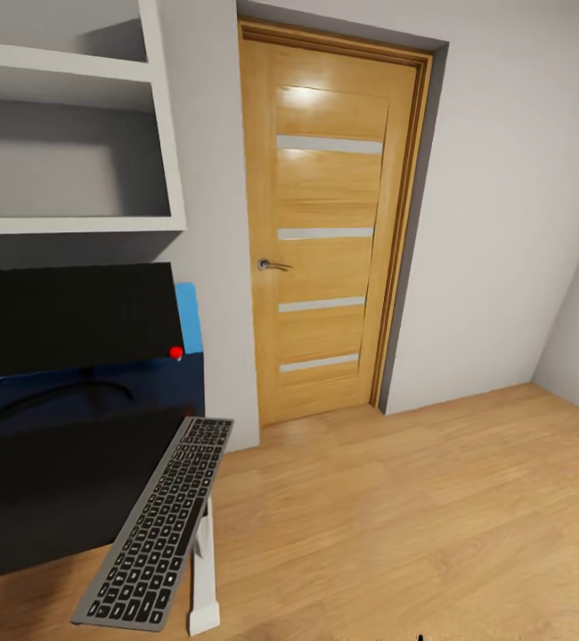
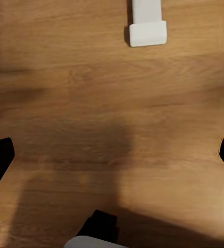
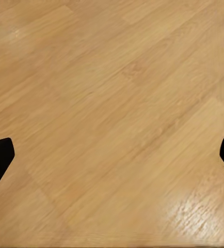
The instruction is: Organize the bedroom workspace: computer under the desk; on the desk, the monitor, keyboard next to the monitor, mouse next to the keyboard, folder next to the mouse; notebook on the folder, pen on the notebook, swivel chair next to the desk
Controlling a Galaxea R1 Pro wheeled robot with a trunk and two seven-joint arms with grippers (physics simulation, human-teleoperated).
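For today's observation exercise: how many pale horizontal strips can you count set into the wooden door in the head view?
4. They sit one above another on the door: near the top, above the handle, below it, and lowest. None seem hidden.

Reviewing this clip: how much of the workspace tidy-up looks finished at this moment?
Done: the monitor stands on the desk, and the keyboard lies at the desk's right edge beside it, apparently overhanging. In hand: nothing; the left pincer and right pincer hang open over bare wood floor. Left: mouse, folder, notebook, pen and chair, as far as these views tell.
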